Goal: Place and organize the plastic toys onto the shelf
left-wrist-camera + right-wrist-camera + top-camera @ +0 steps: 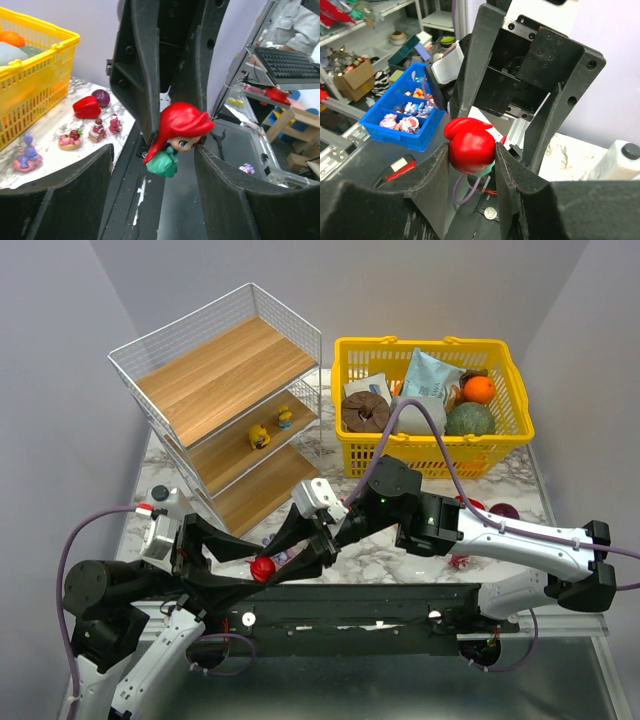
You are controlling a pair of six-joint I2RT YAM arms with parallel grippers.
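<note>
A small figurine with red hair and a green body [263, 569] hangs between both grippers above the dark base rail. My right gripper [471, 150] is shut on its red head [470, 145]. My left gripper [154, 150] is open, its fingers wide on either side of the figurine [177, 135] and not touching it. The shelf [230, 370] stands at the back left with two yellow duck toys [259, 436] on its middle board. A purple toy [26, 155], a pink one [70, 140] and two small red ones [97, 131] sit on the marble table.
The yellow basket [430, 405] with groceries stands at the back right, also in the left wrist view [30, 90]. A glossy red pepper [86, 106] and a dark purple ball [101, 96] lie in front of it. The two arms meet over the table's near edge.
</note>
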